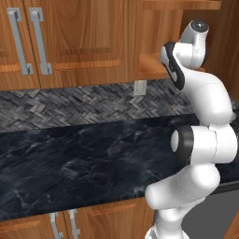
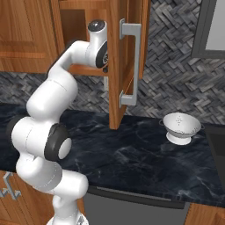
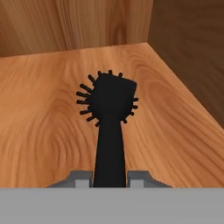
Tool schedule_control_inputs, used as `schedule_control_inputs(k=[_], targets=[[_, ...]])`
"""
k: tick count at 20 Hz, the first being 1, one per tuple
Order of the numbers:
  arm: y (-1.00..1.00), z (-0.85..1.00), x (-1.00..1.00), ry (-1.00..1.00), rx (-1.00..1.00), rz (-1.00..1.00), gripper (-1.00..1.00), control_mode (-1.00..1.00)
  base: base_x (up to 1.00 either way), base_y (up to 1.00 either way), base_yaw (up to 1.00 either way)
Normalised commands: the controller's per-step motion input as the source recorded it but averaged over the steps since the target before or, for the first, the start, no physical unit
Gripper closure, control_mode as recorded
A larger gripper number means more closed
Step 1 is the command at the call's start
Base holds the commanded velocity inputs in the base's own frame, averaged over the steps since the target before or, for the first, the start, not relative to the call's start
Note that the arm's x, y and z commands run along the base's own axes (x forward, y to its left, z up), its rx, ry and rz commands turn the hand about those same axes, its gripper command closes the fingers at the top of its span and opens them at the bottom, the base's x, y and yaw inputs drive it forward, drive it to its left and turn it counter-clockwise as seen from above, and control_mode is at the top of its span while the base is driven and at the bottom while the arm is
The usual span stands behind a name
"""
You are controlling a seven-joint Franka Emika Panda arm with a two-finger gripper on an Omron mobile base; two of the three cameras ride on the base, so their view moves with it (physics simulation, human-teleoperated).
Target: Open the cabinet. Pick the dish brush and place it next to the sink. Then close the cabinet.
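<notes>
**A:** Starting nearest the camera, what does the hand view show?

**B:** The pincer [image 3: 110,178] sits at the bottom edge, its two grey fingertips [image 3: 82,179] pressed against either side of a thin black handle. It is clenched on the dish brush [image 3: 109,109]. The handle runs straight up the middle of the picture to a round black head with short bristles sticking out around it.

**A:** Where is the brush resting?

**B:** On the wooden shelf [image 3: 39,122] inside the cabinet [image 2: 115,66]. I cannot tell whether the head touches the shelf or sits just above it. Beyond the brush are the cabinet's back wall and a darker side wall, meeting in a corner.

**A:** And from the base cameras?

**B:** In the right base view, the white arm [image 2: 48,110] rises from the lower left and bends up into the cabinet opening. The panelled door [image 2: 127,57] stands swung outward, its vertical silver bar handle [image 2: 132,66] facing the camera. Below lies the dark marbled surface [image 2: 132,158]. A white colander [image 2: 180,127] stands on it to the right, well apart from the arm.

**A:** Anything farther back?

**B:** A grey herringbone tile backsplash [image 2: 176,83] runs behind the surface. In the left base view, a wall cabinet with two bar handles [image 1: 30,42] side by side hangs on the left.
</notes>
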Motion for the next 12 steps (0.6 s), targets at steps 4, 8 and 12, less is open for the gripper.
schedule_control_inputs(k=[4,8,12], targets=[[0.00,-0.01,-0.36,0.01,0.00,0.00,1.00,-1.00,0.00,0.00,0.00],[0.00,-0.09,-0.96,0.00,0.00,0.00,1.00,-1.00,0.00,0.00,0.00],[0.00,-0.15,-1.00,0.00,0.00,0.00,1.00,-1.00,0.00,0.00,0.00]])
